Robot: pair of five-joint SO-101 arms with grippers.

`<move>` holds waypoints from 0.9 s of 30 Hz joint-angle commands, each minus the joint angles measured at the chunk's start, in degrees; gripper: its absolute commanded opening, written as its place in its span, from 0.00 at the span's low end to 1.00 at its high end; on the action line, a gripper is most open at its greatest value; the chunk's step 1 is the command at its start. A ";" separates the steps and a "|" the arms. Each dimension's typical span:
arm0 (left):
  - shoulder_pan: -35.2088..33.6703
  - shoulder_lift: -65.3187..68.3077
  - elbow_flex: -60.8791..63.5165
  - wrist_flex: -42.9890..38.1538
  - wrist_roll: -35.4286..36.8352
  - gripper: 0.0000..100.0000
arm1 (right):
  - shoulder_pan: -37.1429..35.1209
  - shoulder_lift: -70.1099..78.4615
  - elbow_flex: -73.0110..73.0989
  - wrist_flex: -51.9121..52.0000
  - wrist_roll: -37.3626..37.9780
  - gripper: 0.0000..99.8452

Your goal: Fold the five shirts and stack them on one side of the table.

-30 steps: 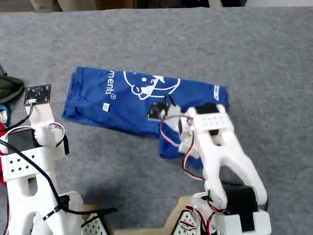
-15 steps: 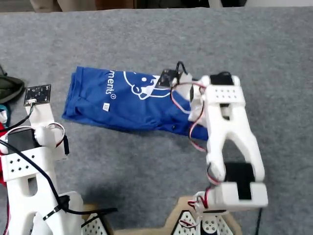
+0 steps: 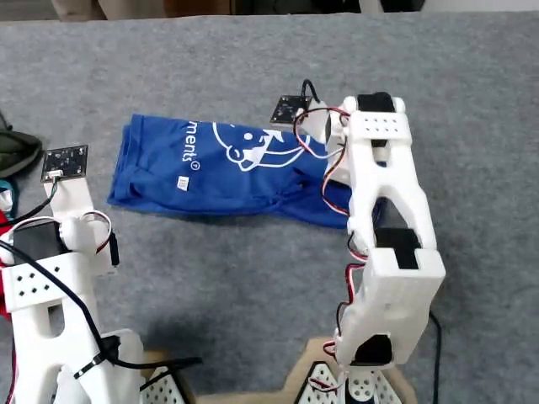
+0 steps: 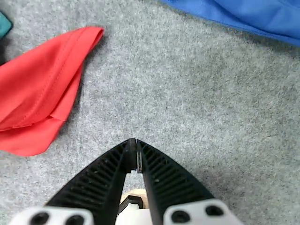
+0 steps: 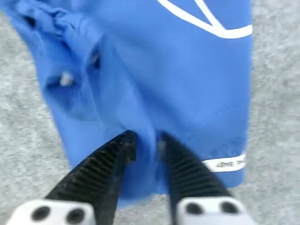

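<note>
A blue shirt (image 3: 210, 172) with white print lies partly folded on the grey table (image 3: 472, 93), left of centre. My right gripper (image 5: 144, 140) stands over its right end, opening at a ridge of the blue shirt (image 5: 187, 70). The right arm (image 3: 379, 168) hides that end of the cloth in the high view. My left gripper (image 4: 133, 150) is shut on nothing, low over bare table at the front left, with a red shirt (image 4: 42, 103) beside it. An edge of the blue shirt (image 4: 243, 14) lies farther off.
A dark green cloth (image 3: 15, 147) lies at the table's left edge, with a bit of teal cloth (image 4: 3, 23) near the red shirt. The left arm (image 3: 63, 244) stands at the front left. Bare table spreads across the back and right.
My right gripper has moved toward the back of the table, carrying the shirt's hanging lower-right flap up over the body. The left arm has kept still.
</note>
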 commanded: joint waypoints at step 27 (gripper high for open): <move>-0.44 15.60 -13.98 -6.24 9.05 0.02 | 8.84 -19.56 0.40 15.03 -15.74 0.13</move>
